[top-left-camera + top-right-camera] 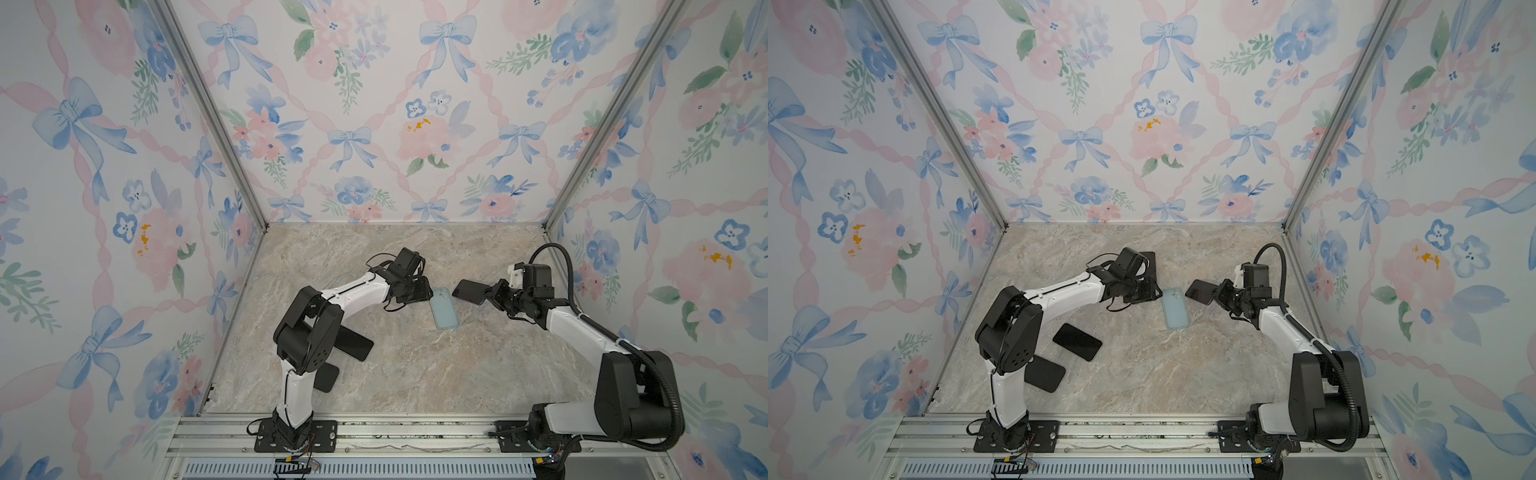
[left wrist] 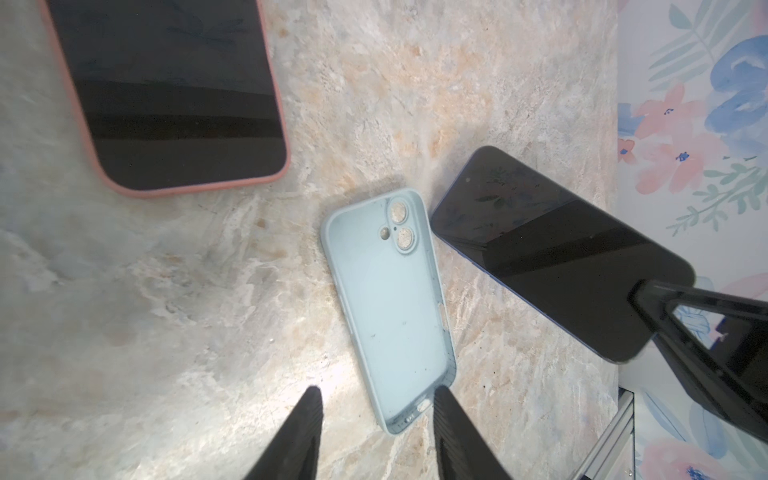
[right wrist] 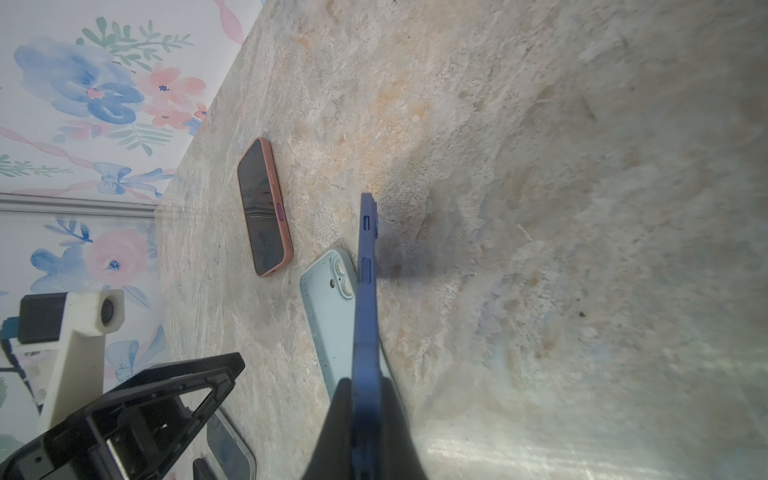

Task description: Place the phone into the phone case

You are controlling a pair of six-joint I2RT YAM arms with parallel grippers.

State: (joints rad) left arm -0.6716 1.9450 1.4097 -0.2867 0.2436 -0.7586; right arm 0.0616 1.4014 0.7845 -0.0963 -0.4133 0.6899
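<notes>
Holding the phone (image 1: 467, 291) by one short end in the right claw (image 3: 365, 399), clenched on its front and back. Blue rim, dark screen, tilted and raised off the surface (image 1: 415, 374). Free end just beside the camera-hole corner of the case (image 1: 444, 308); cannot tell whether touching.

Light blue, that case, and empty: flat on the surface, open side up, between the two claws.

Over its other end, the left claw (image 2: 376, 399), released. Fingers (image 2: 307, 415) spread to either side of the case's lower corner, with a clear gap on one side and nothing gripped.

Further out, past the left wrist, a pink-cased phone (image 2: 174, 95), screen up, apart from the blue case.

Down by the left arm (image 1: 1059, 291), a dark phone (image 1: 1077, 341) flat on the surface. Closer to the base, a second dark phone (image 1: 1044, 374), partly covered by the arm in both top views.
</notes>
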